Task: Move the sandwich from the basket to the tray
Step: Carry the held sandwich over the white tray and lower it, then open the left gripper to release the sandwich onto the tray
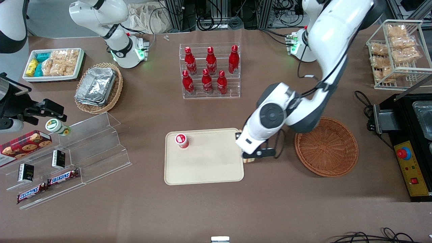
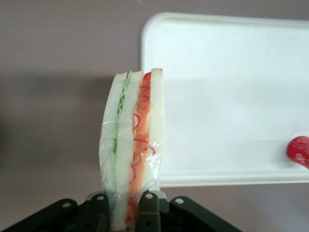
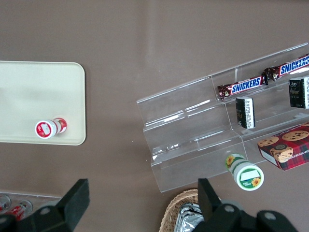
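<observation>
Between tray (image 1: pixel 206 168) and basket (image 1: pixel 326 147), pincer (image 2: pixel 124 205) clamps sandwich (image 2: pixel 131 145), apparently over tray's edge.

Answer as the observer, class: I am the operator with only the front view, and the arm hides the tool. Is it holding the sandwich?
Observer: Yes. The left wrist view shows the tool shut on one end of the sandwich.
Operator: Is it over the tray?
Observer: Only just. One bread edge overlaps the tray rim, and the rest hangs above the table.
Operator: What condition is it in?
Observer: Intact, in clear wrap, with green and red-orange filling layers showing.
</observation>
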`<control>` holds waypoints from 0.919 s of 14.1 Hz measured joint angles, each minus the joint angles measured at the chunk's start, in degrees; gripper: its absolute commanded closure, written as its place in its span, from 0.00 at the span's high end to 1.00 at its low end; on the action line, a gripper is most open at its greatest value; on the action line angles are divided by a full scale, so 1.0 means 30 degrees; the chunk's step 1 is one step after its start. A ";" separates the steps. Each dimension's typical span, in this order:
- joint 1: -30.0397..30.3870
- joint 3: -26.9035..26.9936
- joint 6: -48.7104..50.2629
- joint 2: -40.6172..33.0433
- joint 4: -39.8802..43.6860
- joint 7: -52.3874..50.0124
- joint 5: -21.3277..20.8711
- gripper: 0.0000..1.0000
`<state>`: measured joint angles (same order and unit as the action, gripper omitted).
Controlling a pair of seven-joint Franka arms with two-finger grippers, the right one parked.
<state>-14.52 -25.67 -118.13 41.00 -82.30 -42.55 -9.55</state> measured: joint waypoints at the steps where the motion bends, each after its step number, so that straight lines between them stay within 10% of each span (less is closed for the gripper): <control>1: -0.0297 0.0004 -0.0557 0.0736 0.0024 -0.0001 -0.0545 0.00; 7: -0.0941 -0.0014 -0.1917 0.2227 0.0288 -0.0003 -0.1681 0.07; 8: -0.0954 -0.0009 -0.1923 0.2243 0.0288 -0.0003 -0.1708 0.43; 9: -0.0954 -0.0008 -0.1930 0.2263 0.0289 -0.0009 -0.1714 0.99; 13: -0.0954 0.0036 -0.1958 0.2301 0.0294 -0.0273 -0.1835 1.00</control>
<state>-17.38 -25.56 -124.01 47.90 -81.42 -43.37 -15.06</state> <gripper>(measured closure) 0.555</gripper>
